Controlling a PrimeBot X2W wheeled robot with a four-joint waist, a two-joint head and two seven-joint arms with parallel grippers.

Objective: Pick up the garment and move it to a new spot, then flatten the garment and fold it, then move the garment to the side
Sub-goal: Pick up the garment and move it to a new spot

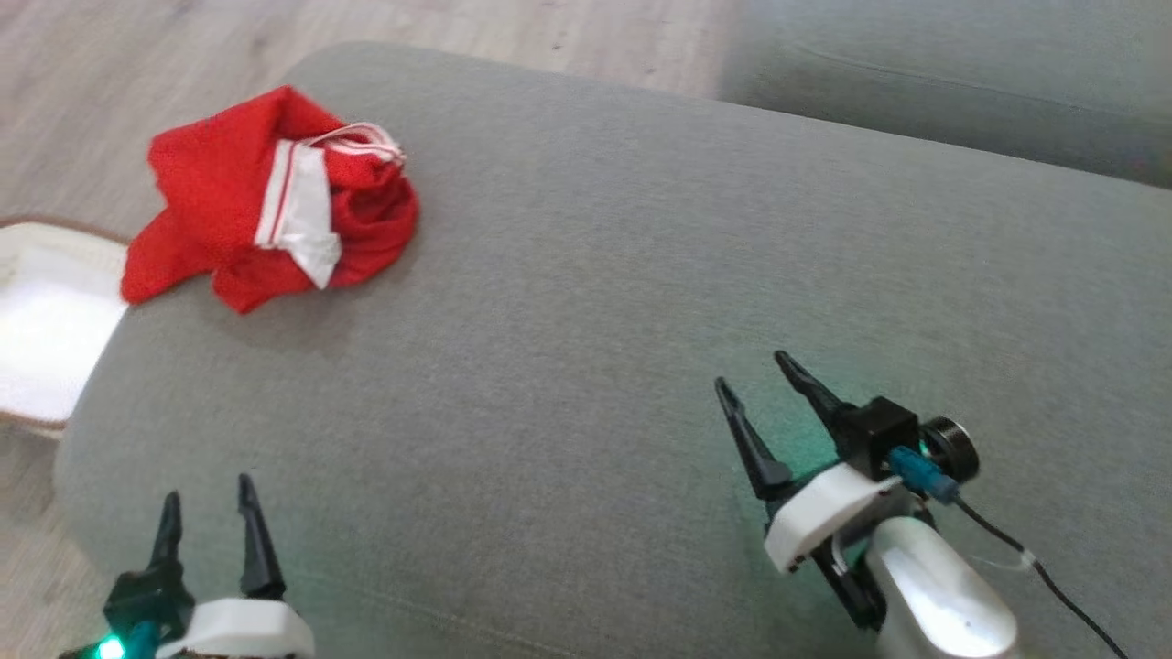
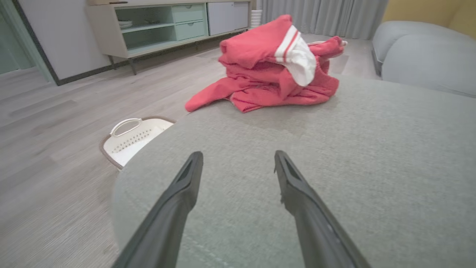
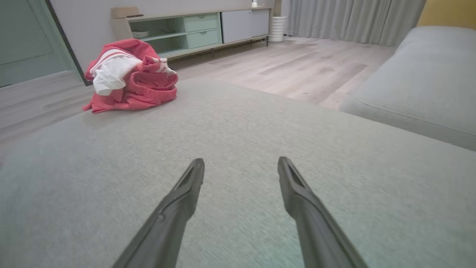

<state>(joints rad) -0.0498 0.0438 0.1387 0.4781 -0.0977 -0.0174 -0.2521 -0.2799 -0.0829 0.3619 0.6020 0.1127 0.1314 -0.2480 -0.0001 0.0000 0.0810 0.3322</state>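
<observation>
Gaping left jaws: wide apart with nothing between them, dark fingers (image 1: 256, 549) at the near left edge of the grey cushion (image 1: 595, 320).
Right jaws: also wide apart and empty, fingers (image 1: 746, 439) over the cushion's near right part, angled up and left in the head view.
Right wrist hardware: the head view gives a white mount, a small black camera block and a thin black cable (image 1: 1035, 558) trailing off to the right.
Left wrist view, along the fingers (image 2: 178, 208): bare cushion fabric (image 2: 372, 167) between the tips, the heap straight ahead beyond them.
Right wrist view, along the fingers (image 3: 297, 201): bare fabric (image 3: 241, 123) ahead, the heap far off to the upper left.
Garment (image 1: 229, 201): red with a white striped panel, crumpled at the cushion's far left corner, well apart from both jaws.
Garment edge: from above, one red end hangs past the left rim; the left wrist view (image 2: 260, 67) shows it as a tongue draped over the edge.
Garment height: the right wrist view (image 3: 141, 85) shows it bunched into a mound.
Basket (image 1: 46, 320): white, on the floor just beside the left rim; the left wrist view (image 2: 130, 139) adds its loop handle and perforated wall.
Room beyond: the wrist views add a pale sideboard (image 3: 197, 29) and curtains (image 3: 353, 18).
Second sofa (image 1: 961, 82): grey, at the right, set apart across a gap.
</observation>
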